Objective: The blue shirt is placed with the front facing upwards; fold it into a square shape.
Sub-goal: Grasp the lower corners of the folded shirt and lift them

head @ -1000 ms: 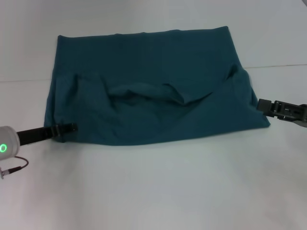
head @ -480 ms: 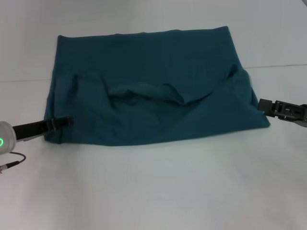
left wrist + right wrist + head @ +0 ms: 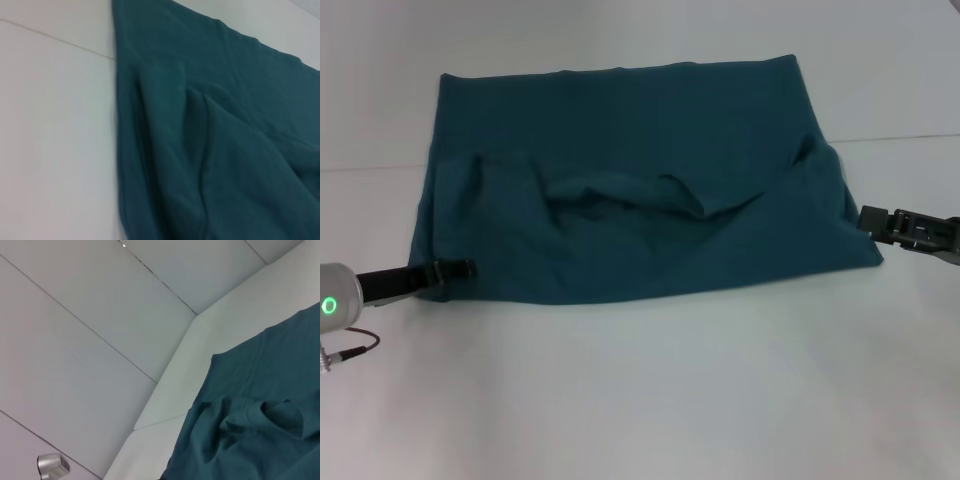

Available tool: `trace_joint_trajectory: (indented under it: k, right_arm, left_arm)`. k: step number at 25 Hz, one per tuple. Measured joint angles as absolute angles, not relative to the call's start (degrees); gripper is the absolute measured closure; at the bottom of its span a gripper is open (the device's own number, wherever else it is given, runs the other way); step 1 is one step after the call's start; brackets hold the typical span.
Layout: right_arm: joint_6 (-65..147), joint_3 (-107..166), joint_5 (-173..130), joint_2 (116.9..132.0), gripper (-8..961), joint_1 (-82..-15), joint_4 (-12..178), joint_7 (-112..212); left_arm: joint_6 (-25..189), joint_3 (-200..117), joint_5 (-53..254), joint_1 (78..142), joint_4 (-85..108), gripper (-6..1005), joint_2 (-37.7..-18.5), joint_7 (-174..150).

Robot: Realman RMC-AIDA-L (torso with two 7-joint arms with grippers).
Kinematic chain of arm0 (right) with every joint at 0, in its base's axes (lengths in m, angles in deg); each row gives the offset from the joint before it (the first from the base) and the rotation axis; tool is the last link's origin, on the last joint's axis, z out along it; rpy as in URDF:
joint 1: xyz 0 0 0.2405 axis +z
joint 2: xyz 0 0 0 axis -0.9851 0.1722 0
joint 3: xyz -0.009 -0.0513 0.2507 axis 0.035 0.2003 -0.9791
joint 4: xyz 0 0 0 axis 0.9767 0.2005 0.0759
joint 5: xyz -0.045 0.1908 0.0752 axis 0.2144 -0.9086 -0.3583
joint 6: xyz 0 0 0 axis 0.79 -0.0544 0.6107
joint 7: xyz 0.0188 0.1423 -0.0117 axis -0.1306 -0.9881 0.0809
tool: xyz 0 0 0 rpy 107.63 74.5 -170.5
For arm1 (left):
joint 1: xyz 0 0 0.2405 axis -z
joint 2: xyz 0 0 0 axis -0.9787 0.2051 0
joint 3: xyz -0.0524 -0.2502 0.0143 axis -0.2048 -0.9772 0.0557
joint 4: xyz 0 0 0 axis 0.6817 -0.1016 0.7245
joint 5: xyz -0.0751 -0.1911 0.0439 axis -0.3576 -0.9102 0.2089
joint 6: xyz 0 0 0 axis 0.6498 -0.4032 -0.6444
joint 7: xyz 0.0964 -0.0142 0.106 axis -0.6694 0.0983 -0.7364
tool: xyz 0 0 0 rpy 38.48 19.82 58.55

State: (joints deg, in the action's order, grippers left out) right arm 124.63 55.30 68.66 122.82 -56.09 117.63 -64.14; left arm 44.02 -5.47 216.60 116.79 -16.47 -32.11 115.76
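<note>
The blue shirt lies on the white table as a wide teal rectangle with its plain side up; no print shows. A loose ridge of cloth crosses its middle. My left gripper rests low at the shirt's near-left corner, its dark tip over the hem. At the shirt's right edge, my right gripper hovers above the cloth. The left wrist view shows rumpled folds of the shirt close up. The right wrist view looks across the shirt from its right side.
Bare white table surrounds the shirt on all sides, with a wide open strip along the near edge. A seam line crosses the table beneath the shirt. My left arm's silver wrist with a green light sits at the left edge.
My left gripper shifted away and to the left half a second ago, then came back nearer and slightly right to the shirt's near-left corner. The right arm has not moved.
</note>
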Motion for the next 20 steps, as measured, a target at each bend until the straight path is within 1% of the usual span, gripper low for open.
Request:
trace_joint_trajectory:
  k: [2,7,13,15,20]
  right_arm:
    - [124.7,55.1,68.7,122.82,38,-56.1,117.6,-64.2]
    - [125.1,54.6,68.7,122.82,37,-56.3,117.6,-64.2]
    - [125.1,54.3,68.7,122.83,37,-56.8,117.6,-64.3]
    - [125.1,54.0,68.7,122.82,37,-56.8,117.6,-64.2]
    - [125.1,53.8,68.7,122.74,37,-56.8,117.6,-64.2]
  left_arm:
    - [42.4,-5.8,216.3,116.6,-16.9,341,-32.14,115.8]
    - [40.8,-5.5,216.3,116.7,-18.5,386,-32.62,117.5]
    - [43.0,-4.3,220.7,117.6,-19.3,441,-32.68,123.6]
    - [43.0,-4.3,220.9,117.5,-20.3,459,-33.05,123.7]
    - [42.9,-4.2,220.9,117.1,-21.2,661,-33.48,123.7]
